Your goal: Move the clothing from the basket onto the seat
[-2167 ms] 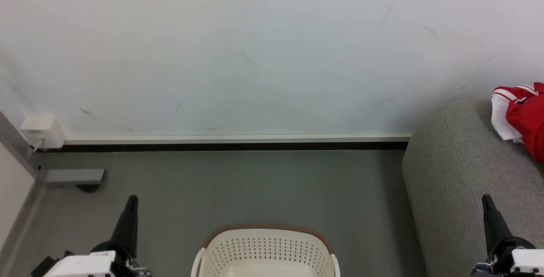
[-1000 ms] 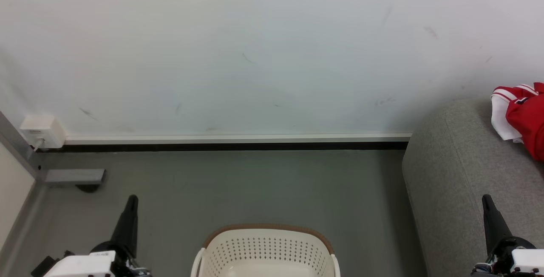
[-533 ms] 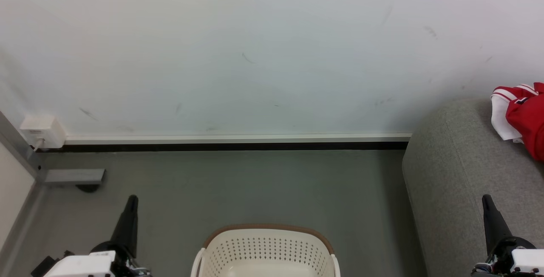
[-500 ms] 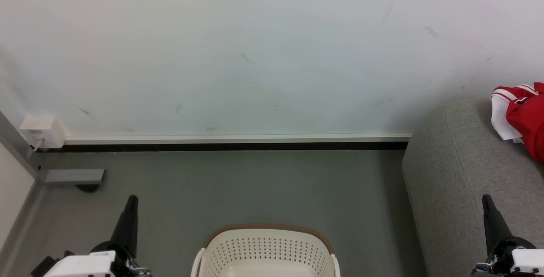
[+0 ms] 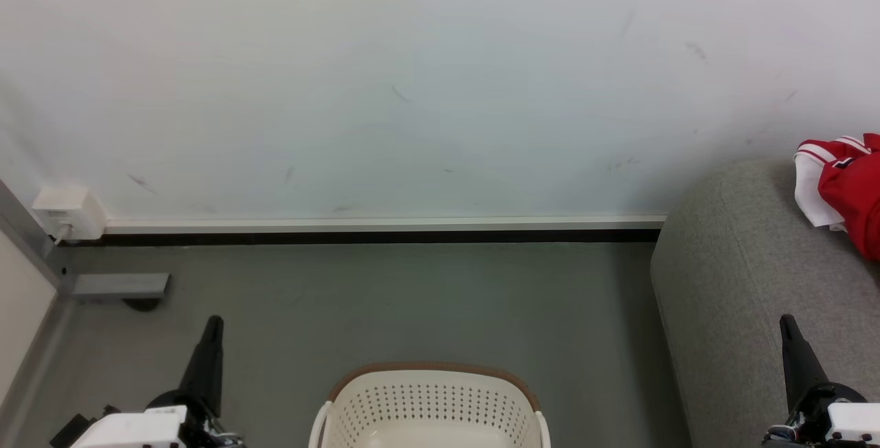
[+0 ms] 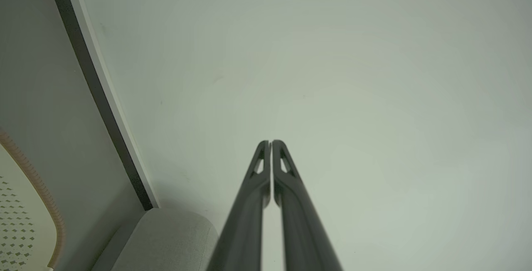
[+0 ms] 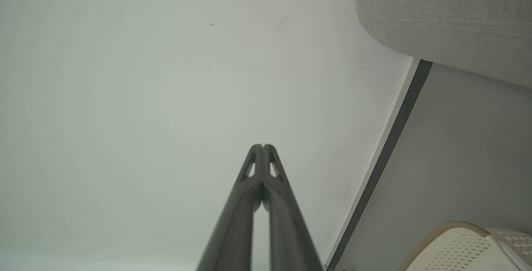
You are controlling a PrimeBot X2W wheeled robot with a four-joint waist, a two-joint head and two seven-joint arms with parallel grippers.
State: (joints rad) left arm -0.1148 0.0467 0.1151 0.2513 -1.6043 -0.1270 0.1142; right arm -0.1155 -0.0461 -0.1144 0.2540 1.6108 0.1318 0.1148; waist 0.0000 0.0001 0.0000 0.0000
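Observation:
The cream basket [image 5: 430, 400] with its brown rim stands on the floor at the bottom centre of the head view; the part of its inside that shows holds nothing. Red and white clothing [image 5: 842, 183] lies on the grey seat [image 5: 742, 283] at the right edge. My left gripper [image 5: 214, 321] rests at the lower left, shut and holding nothing, well left of the basket. My right gripper [image 5: 784, 319] is at the lower right, over the seat's front, also shut with nothing in it. The wrist views show the left gripper [image 6: 271, 142] and the right gripper [image 7: 262, 146] with fingertips pressed together, pointing at the wall.
A white wall with a dark baseboard [image 5: 378, 235] runs behind the grey floor. A white socket box [image 5: 65, 213] and a grey metal foot [image 5: 120, 286] sit at the left. The basket rim [image 6: 37, 183] and seat [image 7: 449, 17] edge appear in the wrist views.

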